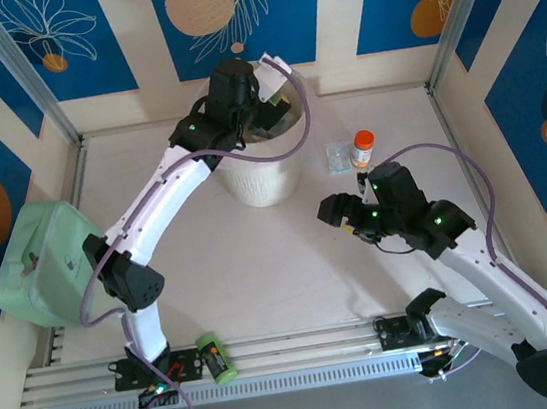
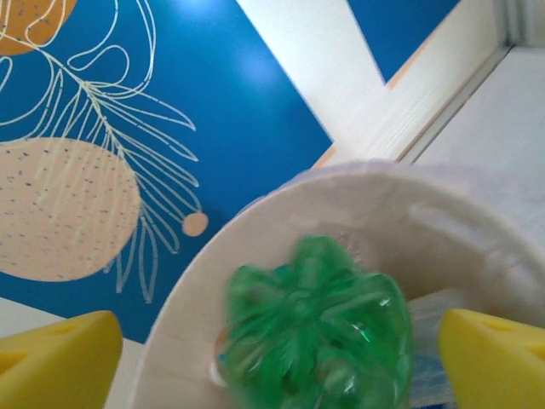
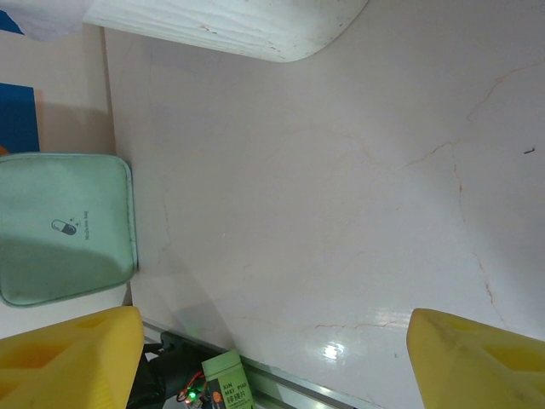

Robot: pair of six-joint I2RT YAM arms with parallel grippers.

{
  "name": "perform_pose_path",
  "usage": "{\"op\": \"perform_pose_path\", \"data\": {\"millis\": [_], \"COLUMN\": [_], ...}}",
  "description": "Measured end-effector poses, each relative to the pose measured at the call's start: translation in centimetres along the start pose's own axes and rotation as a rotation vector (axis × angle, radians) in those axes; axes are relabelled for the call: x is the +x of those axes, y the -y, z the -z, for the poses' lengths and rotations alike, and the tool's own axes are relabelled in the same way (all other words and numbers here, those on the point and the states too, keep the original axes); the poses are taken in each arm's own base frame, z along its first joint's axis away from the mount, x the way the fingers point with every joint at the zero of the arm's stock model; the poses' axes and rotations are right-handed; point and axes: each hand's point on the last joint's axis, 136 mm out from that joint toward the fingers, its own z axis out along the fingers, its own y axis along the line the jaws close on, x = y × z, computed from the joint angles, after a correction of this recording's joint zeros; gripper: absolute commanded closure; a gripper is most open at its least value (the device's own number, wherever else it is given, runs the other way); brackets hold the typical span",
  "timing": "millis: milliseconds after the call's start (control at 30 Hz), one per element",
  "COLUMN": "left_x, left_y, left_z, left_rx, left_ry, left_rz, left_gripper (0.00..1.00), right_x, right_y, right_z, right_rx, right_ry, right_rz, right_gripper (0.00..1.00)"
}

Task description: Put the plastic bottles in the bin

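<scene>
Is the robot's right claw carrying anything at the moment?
No: in the right wrist view the right gripper has its yellow fingers standing wide apart, with bare table between them.

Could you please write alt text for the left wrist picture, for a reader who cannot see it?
A green plastic bottle, blurred and seen bottom first, is at the mouth of the white bin, between the wide-open yellow fingers of the left gripper, touching neither. Behind the bin stands a blue wall panel with a pale leaf drawing.
</scene>
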Motion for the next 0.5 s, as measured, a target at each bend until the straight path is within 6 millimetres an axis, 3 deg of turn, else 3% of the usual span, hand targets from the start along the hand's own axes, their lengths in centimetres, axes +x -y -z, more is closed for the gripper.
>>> {"op": "perform_pose_path", "data": {"millis": [133, 267, 367, 500], "left_x": [1.0, -0.2, -1.1, -1.8], "left_y": [0.1, -1.2, -3.2, -6.9], "left_z": [-0.9, -0.2, 1.6, 6.8], "left_rx": [-0.024, -0.084, -0.145, -0.219], "left_ry": [-0.012, 0.020, 0.040, 0.066], "left_rz": [-0.009, 0.014, 0.084, 0.262], "left_gripper": [0.00, 0.00, 0.00, 0.00], "right_x": [-0.1, -0.5, -1.5, -3.4], "right_y": [0.0, -0.5, -1.2, -2.2], "right_z": [0.1, 0.9, 2.1, 4.1], "right_rx": [0.004, 0.006, 0.003, 0.024], "right_ry": [0.002, 0.017, 0.052, 0.126], "right_rz": [-0.001, 0.004, 0.021, 0.070], "right_gripper": [0.18, 0.18, 0.17, 0.14]}}
